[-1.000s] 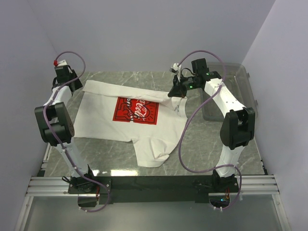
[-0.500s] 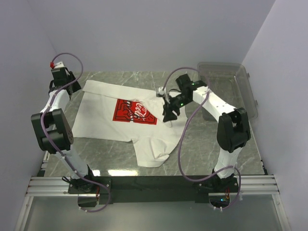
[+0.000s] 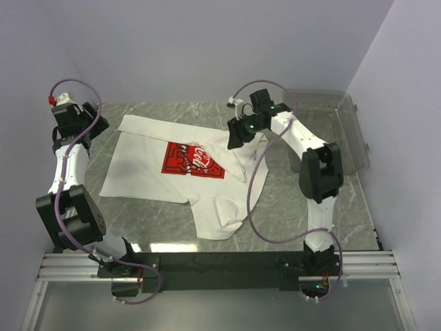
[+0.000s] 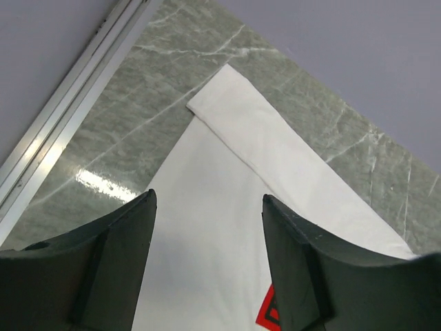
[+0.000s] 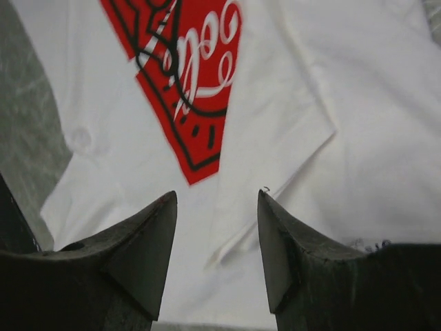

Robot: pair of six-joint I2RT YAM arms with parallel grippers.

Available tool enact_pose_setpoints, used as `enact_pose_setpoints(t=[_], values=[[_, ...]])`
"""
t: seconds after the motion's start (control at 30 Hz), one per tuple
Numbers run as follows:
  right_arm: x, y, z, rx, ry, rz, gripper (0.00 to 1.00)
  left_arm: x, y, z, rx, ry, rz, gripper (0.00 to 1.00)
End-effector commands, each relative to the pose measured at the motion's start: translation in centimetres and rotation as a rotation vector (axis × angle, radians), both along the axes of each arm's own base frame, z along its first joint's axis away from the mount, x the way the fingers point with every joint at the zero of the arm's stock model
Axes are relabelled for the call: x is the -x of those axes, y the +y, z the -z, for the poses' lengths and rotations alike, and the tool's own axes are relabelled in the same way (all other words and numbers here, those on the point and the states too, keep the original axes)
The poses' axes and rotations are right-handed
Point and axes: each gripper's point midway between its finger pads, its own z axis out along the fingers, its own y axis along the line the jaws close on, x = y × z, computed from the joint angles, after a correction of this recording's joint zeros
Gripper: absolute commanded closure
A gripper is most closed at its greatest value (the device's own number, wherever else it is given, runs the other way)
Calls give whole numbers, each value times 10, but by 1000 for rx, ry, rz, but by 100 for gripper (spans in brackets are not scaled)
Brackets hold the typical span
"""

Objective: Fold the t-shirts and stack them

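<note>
The white t-shirt (image 3: 148,169) lies spread on the marble table, its red square print (image 3: 193,160) facing up. Its right sleeve (image 5: 296,124) is folded inward over the body, next to the print (image 5: 186,76). My right gripper (image 3: 235,139) hovers over that fold, open, with nothing between its fingers (image 5: 217,196). My left gripper (image 3: 95,125) hangs at the far left, off the shirt's left edge, also open and empty (image 4: 207,200). Below it, the left wrist view shows the shirt's hem end (image 4: 248,131) and a corner of the print (image 4: 270,314).
A clear grey plastic bin (image 3: 348,127) stands at the back right, against the wall. One of the shirt's sleeves reaches toward the near table edge. A metal rail (image 4: 76,110) runs along the table's left side.
My right gripper lowered the right sleeve onto the shirt, let it go and opened. My left arm drew away to the left and its jaws widened.
</note>
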Motion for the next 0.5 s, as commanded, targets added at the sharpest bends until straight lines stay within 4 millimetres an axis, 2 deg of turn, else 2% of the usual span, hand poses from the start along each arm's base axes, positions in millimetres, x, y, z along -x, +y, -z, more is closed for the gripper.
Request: enact_pose_setpoints(t=[0.0,0.03,0.07,0.17,0.3,0.47], values=[[-32,14,24,37,133,223,43,14,-21,-21,45,-48,84,32],[-38,15,28,45,141,258,44,16,-23,-25,31,-56,106,32],[-45,15,36,58,146,283,44,21,-29,-36,22,-88,133,31],[-55,10,48,96,146,355,46,31,-39,-47,10,-127,172,31],[-59,6,68,143,164,406,50,40,-47,-42,33,-121,189,32],[-59,7,81,169,177,420,53,42,-50,-40,44,-120,194,31]])
